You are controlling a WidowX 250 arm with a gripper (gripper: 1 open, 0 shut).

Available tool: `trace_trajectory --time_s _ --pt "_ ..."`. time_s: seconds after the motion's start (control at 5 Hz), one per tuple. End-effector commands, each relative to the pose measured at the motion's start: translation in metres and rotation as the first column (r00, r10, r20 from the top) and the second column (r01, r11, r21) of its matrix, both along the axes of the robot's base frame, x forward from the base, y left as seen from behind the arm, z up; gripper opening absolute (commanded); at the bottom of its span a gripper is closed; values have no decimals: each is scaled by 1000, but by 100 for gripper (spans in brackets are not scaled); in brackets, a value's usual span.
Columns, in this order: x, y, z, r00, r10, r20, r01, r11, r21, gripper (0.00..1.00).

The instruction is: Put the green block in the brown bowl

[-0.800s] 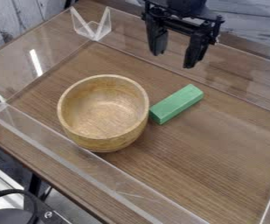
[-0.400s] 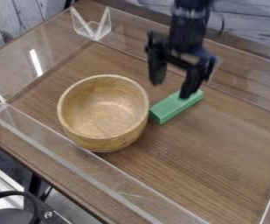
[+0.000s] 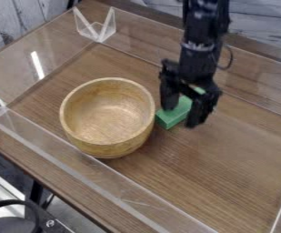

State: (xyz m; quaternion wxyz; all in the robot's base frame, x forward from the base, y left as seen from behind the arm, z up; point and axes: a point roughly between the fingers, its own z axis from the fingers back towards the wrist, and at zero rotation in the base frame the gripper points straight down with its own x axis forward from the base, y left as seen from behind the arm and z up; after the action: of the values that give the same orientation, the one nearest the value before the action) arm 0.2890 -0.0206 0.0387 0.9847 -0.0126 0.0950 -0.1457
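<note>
Beside the brown bowl (image 3: pixel 107 116), the gripper (image 3: pixel 186 108) straddles the green block (image 3: pixel 173 116) with both fingers (image 3: pixel 167 97) spread wide, not gripping.

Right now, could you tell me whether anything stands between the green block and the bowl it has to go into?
Nothing visible does. The block lies on the table just right of the bowl, with only bare wood between them. The open tool straddles the block from above; the bowl's rim is the only thing to clear.

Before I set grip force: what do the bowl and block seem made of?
Bowl: looks like light wood, with faint grain, thick walls and a smooth satin finish. Block: plain matte green, no grain showing; painted wood or plastic, can't tell which.
</note>
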Motion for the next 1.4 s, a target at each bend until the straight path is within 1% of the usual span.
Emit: trace_trajectory --time_s 0.0,0.4,0.8,1.0,1.2 --pt "13 0 9 994 -92 59 92 996 13 100" --pt "22 -2 12 974 -205 97 201 978 49 100" --pt "26 -2 2 975 -173 141 178 984 -24 100" --pt "33 -7 -7 971 -184 153 185 983 9 100" --pt "39 -11 -16 968 -191 161 187 982 38 0"
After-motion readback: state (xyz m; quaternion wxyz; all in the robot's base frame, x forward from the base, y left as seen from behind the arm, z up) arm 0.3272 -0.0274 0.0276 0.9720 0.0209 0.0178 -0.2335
